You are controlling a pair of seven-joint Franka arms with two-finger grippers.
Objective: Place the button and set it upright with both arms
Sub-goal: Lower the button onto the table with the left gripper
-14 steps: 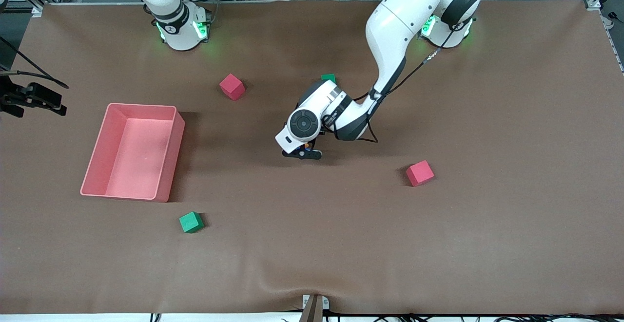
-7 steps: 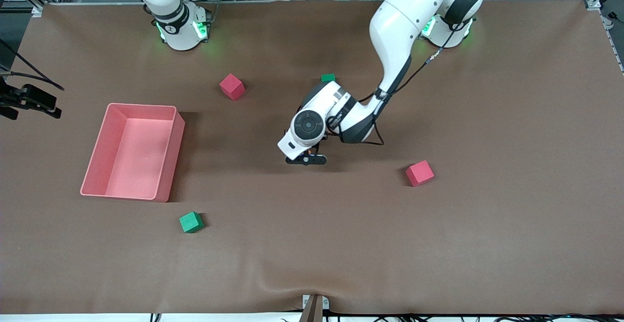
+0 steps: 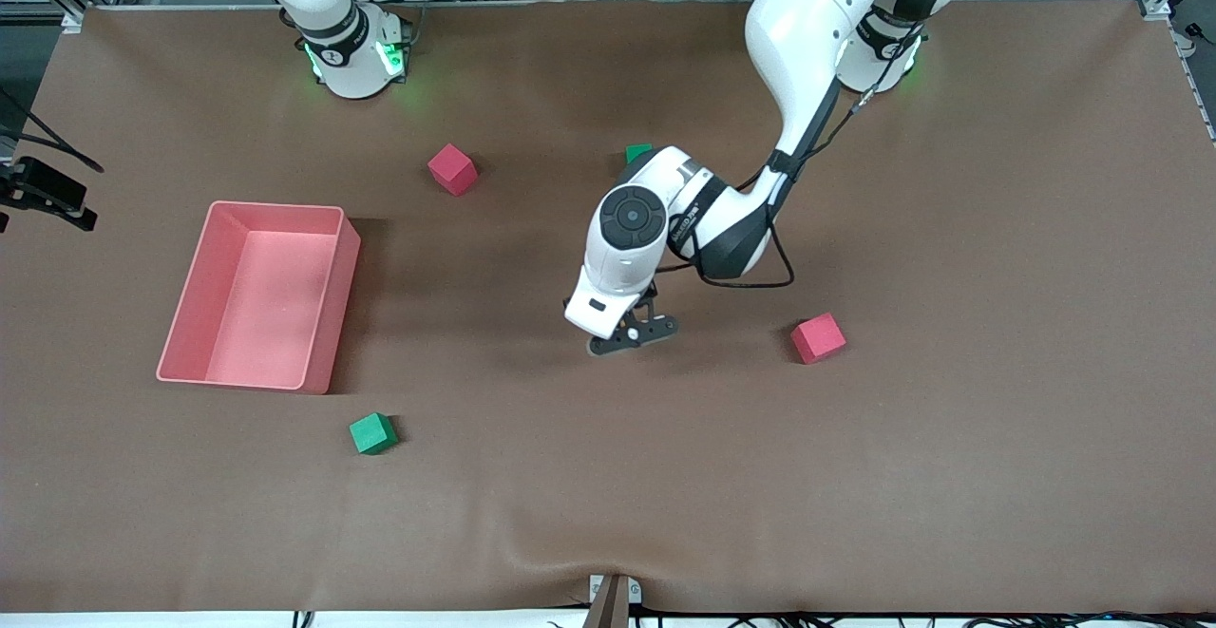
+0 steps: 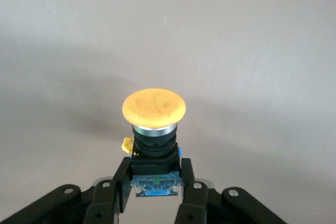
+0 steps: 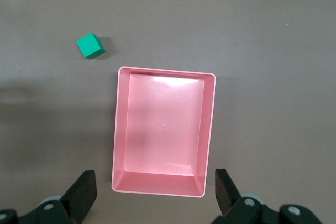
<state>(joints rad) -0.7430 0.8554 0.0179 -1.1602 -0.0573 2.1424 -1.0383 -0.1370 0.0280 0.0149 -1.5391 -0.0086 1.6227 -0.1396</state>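
My left gripper (image 3: 634, 332) is low over the middle of the table and is shut on the button. In the left wrist view its fingers (image 4: 122, 182) clamp the black body just above the bluish end, and the round orange cap (image 4: 154, 107) points away from the gripper (image 4: 154, 178). The button is hidden under the hand in the front view. My right gripper (image 5: 155, 191) is open and empty, high over the pink bin (image 5: 165, 72). In the front view only a black part of that hand (image 3: 43, 193) shows at the edge.
The pink bin (image 3: 328, 324) stands toward the right arm's end. One green cube (image 3: 372, 433) lies nearer the camera than the bin and shows in the right wrist view (image 5: 91, 45). Another green cube (image 3: 638, 151) and two red cubes (image 3: 452, 169) (image 3: 818, 337) lie around the left arm.
My left gripper has turned and moved nearer the front camera and slightly toward the left arm's end, still holding the button. The right hand's black part slid outward at the view's edge.
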